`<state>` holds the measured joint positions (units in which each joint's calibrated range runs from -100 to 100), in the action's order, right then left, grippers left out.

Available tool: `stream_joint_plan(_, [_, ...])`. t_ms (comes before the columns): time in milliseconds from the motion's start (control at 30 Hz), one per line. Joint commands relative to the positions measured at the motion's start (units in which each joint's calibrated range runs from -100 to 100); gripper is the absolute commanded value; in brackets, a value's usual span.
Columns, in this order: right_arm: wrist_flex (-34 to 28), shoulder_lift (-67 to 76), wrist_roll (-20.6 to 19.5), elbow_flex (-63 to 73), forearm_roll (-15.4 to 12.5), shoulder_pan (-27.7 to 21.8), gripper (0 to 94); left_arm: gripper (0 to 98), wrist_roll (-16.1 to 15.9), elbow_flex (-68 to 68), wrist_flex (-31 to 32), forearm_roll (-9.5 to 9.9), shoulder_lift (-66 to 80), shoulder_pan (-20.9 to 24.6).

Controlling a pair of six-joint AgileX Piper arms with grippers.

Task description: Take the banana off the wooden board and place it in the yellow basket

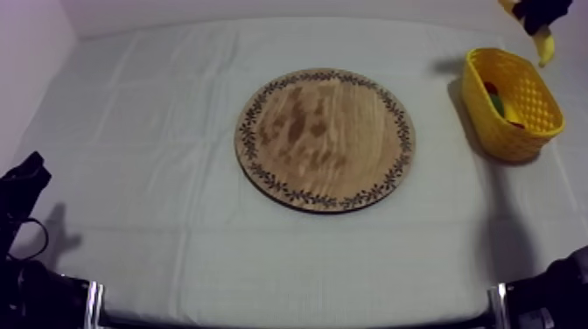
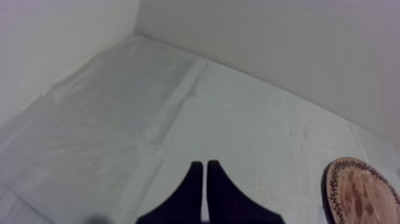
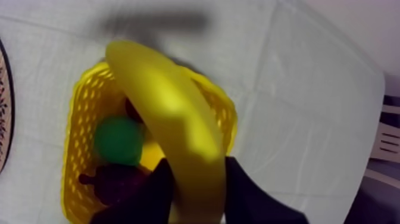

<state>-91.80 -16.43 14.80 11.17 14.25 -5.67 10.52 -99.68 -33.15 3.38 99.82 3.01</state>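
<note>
My right gripper [image 1: 540,19] hangs at the far right, above the back of the yellow basket [image 1: 516,131], shut on the banana [image 1: 544,45]. In the right wrist view the banana [image 3: 172,125] juts out long and yellow between my two black fingers [image 3: 158,193], straight over the basket [image 3: 80,119]. The round wooden board [image 1: 325,138] with its patterned rim lies bare in the middle of the table. My left gripper [image 1: 28,175] rests low at the left edge; in the left wrist view its fingers [image 2: 193,184] lie together as a narrow wedge over the cloth.
Inside the basket lie a green fruit [image 3: 119,140] and a dark red fruit [image 3: 116,182]. A rim of the board [image 2: 357,193] shows beside my left gripper. Pale walls close off the table's far and left sides.
</note>
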Motion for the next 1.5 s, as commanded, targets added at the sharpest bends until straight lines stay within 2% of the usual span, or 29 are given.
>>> stream_joint_plan(0, [0.3,-0.3,-0.3,-1.5,0.2,-0.1,15.9,0.1,0.0,0.0,0.0,-0.04,0.0,0.0])
stream_joint_plan(300, [4.2,-1.9,-1.6,-6.8,1.0,-1.3,15.9,0.1,0.0,0.0,0.0,-0.04,0.0,0.0])
stream_joint_plan(833, [15.1,-7.4,-5.5,-18.7,2.8,-1.5,18.3,0.1,0.0,0.0,0.0,-0.04,0.0,0.0])
stream_joint_plan(933, [15.8,-7.7,-5.4,-19.0,2.7,-1.4,25.8,0.1,0.0,0.0,0.0,-0.04,0.0,0.0])
stream_joint_plan(1133, [15.9,-7.8,-4.8,-19.2,2.3,-1.3,56.1,0.1,0.0,0.0,0.0,-0.04,0.0,0.0])
stream_joint_plan(1233, [16.0,-7.5,-4.8,-19.8,2.2,-1.1,67.4,0.1,0.0,0.0,0.0,-0.04,0.0,0.0])
stream_joint_plan(1333, [16.0,-7.1,-5.0,-20.5,2.2,-1.0,74.9,0.1,0.0,0.0,0.0,-0.04,0.0,0.0])
stream_joint_plan(1467, [15.7,-6.2,-5.1,-21.1,1.9,-0.8,79.6,0.1,0.0,0.0,0.0,-0.04,0.0,0.0])
